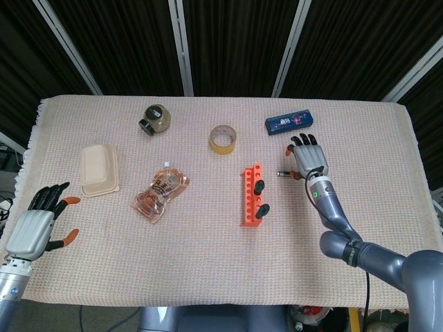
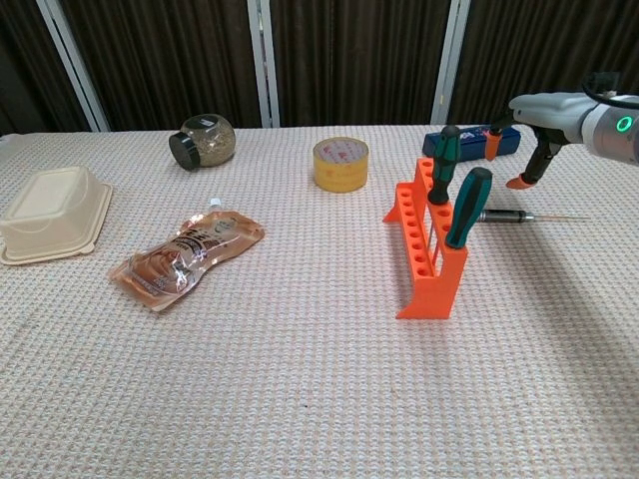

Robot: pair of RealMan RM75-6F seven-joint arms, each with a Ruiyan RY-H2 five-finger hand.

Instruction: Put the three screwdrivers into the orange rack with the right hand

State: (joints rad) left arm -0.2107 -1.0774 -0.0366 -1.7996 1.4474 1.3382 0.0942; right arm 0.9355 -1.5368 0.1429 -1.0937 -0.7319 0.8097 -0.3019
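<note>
The orange rack (image 1: pixel 250 196) (image 2: pixel 423 249) stands mid-table. Two screwdrivers with green-and-black handles are upright in it, one at the back (image 1: pixel 258 186) (image 2: pixel 443 152) and one at the front (image 1: pixel 262 210) (image 2: pixel 467 206). A third screwdriver (image 1: pixel 284 174) (image 2: pixel 504 216) lies flat on the cloth just right of the rack. My right hand (image 1: pixel 309 158) (image 2: pixel 539 112) hovers above that screwdriver's far end with fingers spread, holding nothing. My left hand (image 1: pixel 36 228) hovers open near the table's front left edge.
A blue box (image 1: pixel 289 122) (image 2: pixel 475 139) lies behind the right hand. A yellow tape roll (image 1: pixel 223 138) (image 2: pixel 340 163), a jar (image 1: pixel 156 117), a cream food container (image 1: pixel 99 168) and a snack pouch (image 1: pixel 160 194) sit left of the rack.
</note>
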